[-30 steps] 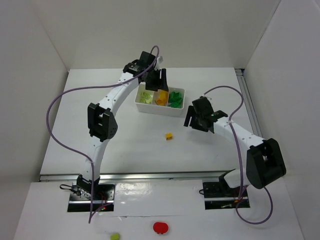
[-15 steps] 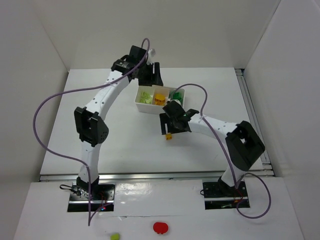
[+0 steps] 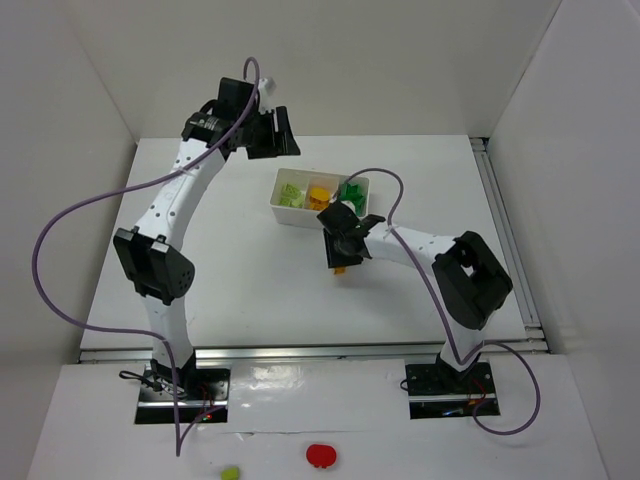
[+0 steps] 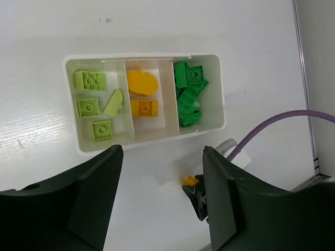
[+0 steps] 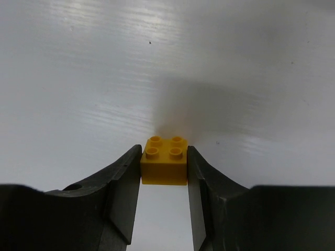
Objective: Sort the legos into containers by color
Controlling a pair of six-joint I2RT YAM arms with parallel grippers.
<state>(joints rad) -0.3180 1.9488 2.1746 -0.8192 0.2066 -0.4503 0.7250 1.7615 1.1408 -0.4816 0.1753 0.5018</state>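
1. From the top view, the white tray (image 3: 283, 214) sits on the table (image 3: 230, 260) a bit past the middle; it has three boxes side by side; lime on the left, orange-yellow in the middle, dark green on the right.
2. The left gripper (image 3: 274, 139) hangs high up at 11 o'clock from the tray, well apart from it; from here I cannot tell how its fingers stand.
3. The right gripper (image 3: 340, 258) is low at 6 o'clock from the tray, near it; a yellow brick (image 3: 341, 269) peeks out under it.
4. A red round thing (image 3: 320, 455) lies off the table at the near edge.
5. From the left wrist view, the left gripper (image 4: 161, 157) has its fingers wide apart and holds nothing.
6. The tray (image 4: 220, 89) shows four lime bricks (image 4: 90, 80) in the left box, two orange-yellow bricks (image 4: 143, 108) in the middle box, and a heap of dark green bricks (image 4: 188, 97) in the right box.
7. The yellow brick (image 4: 189, 181) is outside the tray at 5 o'clock from it; a purple cable (image 4: 272, 123) curves by.
8. From the right wrist view, the right gripper (image 5: 163, 152) has both fingers pressed on the sides of the yellow brick (image 5: 164, 167); the brick is held studs up just off the table (image 5: 104, 63).
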